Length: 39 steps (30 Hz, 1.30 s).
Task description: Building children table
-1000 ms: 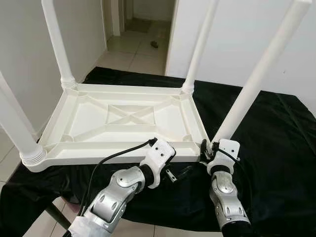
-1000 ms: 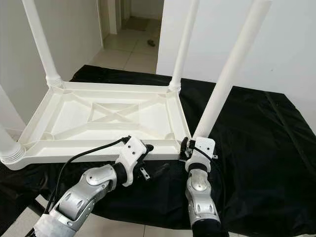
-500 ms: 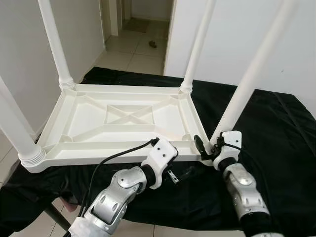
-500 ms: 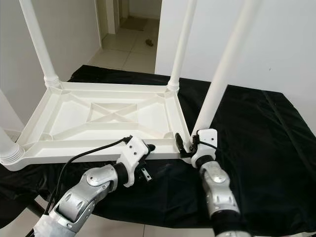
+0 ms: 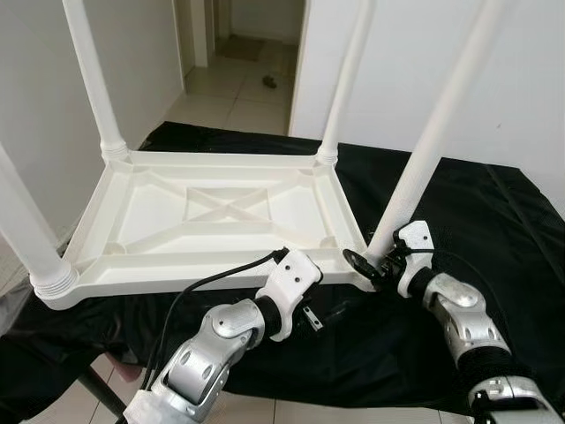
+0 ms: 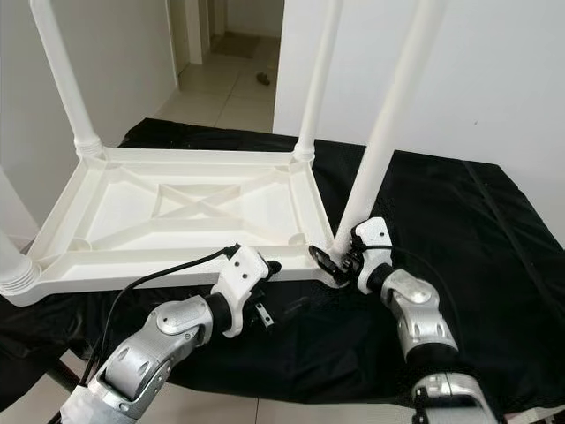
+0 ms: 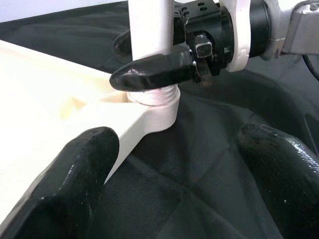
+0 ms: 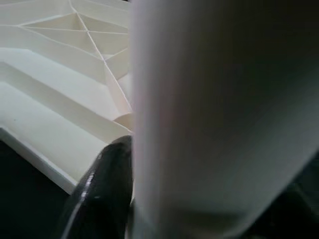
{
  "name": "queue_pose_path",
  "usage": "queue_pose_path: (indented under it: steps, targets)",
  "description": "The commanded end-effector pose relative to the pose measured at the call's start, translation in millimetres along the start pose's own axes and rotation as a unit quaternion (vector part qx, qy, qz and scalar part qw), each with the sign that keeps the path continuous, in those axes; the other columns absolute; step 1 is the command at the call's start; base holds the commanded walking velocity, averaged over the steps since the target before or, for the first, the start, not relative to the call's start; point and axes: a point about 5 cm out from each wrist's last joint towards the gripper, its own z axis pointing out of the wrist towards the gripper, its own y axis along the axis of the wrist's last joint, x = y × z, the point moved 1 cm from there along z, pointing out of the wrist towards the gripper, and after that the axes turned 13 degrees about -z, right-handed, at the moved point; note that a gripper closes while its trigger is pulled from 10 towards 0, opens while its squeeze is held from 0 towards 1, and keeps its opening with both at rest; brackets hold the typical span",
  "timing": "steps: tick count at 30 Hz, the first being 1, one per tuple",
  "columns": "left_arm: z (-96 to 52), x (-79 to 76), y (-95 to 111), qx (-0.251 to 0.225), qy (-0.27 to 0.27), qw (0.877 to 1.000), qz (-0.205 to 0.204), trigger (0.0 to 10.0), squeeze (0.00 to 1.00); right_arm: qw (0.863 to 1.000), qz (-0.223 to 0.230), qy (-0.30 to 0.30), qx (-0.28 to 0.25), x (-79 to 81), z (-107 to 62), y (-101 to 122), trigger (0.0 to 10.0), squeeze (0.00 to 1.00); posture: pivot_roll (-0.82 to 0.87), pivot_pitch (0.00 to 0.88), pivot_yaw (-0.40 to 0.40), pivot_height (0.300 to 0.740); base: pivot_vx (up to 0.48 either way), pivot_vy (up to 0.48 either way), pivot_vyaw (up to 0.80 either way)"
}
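1. One white plastic children's table (image 5: 221,212) lies upside down on a black cloth (image 5: 494,230) that covers a work surface.
2. Four white legs stand up from its corners: far left (image 5: 88,75), far right (image 5: 344,79), near left (image 5: 26,230) and near right (image 5: 437,132).
3. The right gripper (image 5: 375,261) is at the base of the near right leg, its two black fingers pinching the leg just above the corner socket.
4. The left gripper (image 5: 316,311) hovers over the cloth just below the table's near edge, close to the same corner; its two fingers (image 7: 75,184) are spread apart and hold nothing.
5. Behind the table, a doorway (image 5: 243,53) opens onto a tiled floor.
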Motion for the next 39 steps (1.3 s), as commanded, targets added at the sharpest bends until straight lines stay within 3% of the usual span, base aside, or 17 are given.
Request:
queue_pose_path:
  steps: [1, 8, 16, 18, 21, 24, 25, 28, 31, 34, 37, 39]
  targets:
    - [0.0, -0.6, 3.2, 0.002, -0.001, 1.0, 0.008, 10.0, 0.0, 0.999, -0.001, 0.035, 0.004, 7.6, 6.4, -0.7, 0.0, 0.0, 0.05, 0.015, -0.055, 0.74, 0.0, 0.0, 0.0]
    - [-0.7, 1.1, 3.9, 0.0, 0.008, 1.0, 0.005, 10.0, 0.0, 0.999, 0.015, 0.043, 0.001, 8.4, 8.3, -3.5, 0.0, 0.0, 0.05, 0.02, -0.063, 0.74, 0.0, 0.0, 0.0]
    - [-1.5, 2.2, 3.4, 0.001, 0.011, 1.0, 0.005, 10.0, 0.0, 0.998, 0.061, 0.009, -0.004, 11.1, 8.8, -8.3, 0.0, 0.0, 0.04, 0.027, -0.065, 0.74, 0.0, 0.0, 0.0]
    - [-1.5, 2.9, 2.9, 0.001, 0.012, 1.0, 0.006, 10.0, 0.0, 0.998, 0.06, -0.011, -0.001, 11.5, 9.3, -9.6, 0.0, 0.0, 0.04, 0.027, -0.065, 0.74, 0.0, 0.0, 0.0]
    - [-1.6, 7.3, 3.1, -0.003, 0.021, 1.0, 0.005, 10.0, 0.0, 0.993, 0.078, -0.092, 0.008, 15.5, 10.1, -12.8, 0.0, 0.0, 0.04, 0.032, -0.071, 0.74, 0.0, 0.0, 0.0]
    - [-1.5, 9.1, 3.6, -0.005, 0.025, 1.0, 0.003, 10.0, 0.0, 0.99, 0.087, -0.114, 0.008, 17.2, 10.6, -12.8, 0.0, 0.0, 0.04, 0.032, -0.071, 0.74, 0.0, 0.0, 0.0]
    - [-2.0, 12.0, 4.1, -0.007, 0.031, 1.0, 0.001, 10.0, 0.0, 0.984, 0.099, -0.147, 0.01, 20.4, 11.6, -12.1, 0.0, 0.0, 0.03, 0.036, -0.07, 0.74, 0.0, 0.0, 0.0]
    - [-2.5, 14.1, 4.5, -0.009, 0.036, 0.999, 0.0, 10.0, 0.0, 0.98, 0.105, -0.171, 0.005, 22.7, 12.2, -9.7, 0.0, 0.0, 0.03, 0.037, -0.069, 0.74, 0.0, 0.0, 0.0]
    - [-4.4, 19.6, 4.7, -0.011, 0.049, 0.999, 0.0, 10.0, 0.0, 0.959, 0.121, -0.255, 0.023, 23.1, 10.3, -9.6, 0.0, 0.0, 0.03, 0.043, -0.069, 0.74, 0.0, 0.0, 0.0]
    - [-4.8, 20.7, 4.9, -0.012, 0.051, 0.999, 0.0, 10.0, 0.0, 0.953, 0.124, -0.275, 0.029, 22.6, 9.4, -9.9, 0.0, 0.0, 0.03, 0.043, -0.069, 0.74, 0.0, 0.0, 0.0]
    - [-6.7, 25.9, 6.8, -0.018, 0.065, 0.998, -0.001, 10.0, 0.0, 0.932, 0.134, -0.335, 0.04, 24.5, 6.6, -6.7, 0.0, 0.0, 0.03, 0.05, -0.075, 0.74, 0.0, 0.0, 0.0]
    - [-7.1, 27.0, 7.2, -0.02, 0.069, 0.997, -0.002, 10.0, 0.0, 0.927, 0.138, -0.347, 0.042, 25.9, 5.8, -5.6, 0.0, 0.0, 0.03, 0.05, -0.075, 0.74, 0.0, 0.0, 0.0]
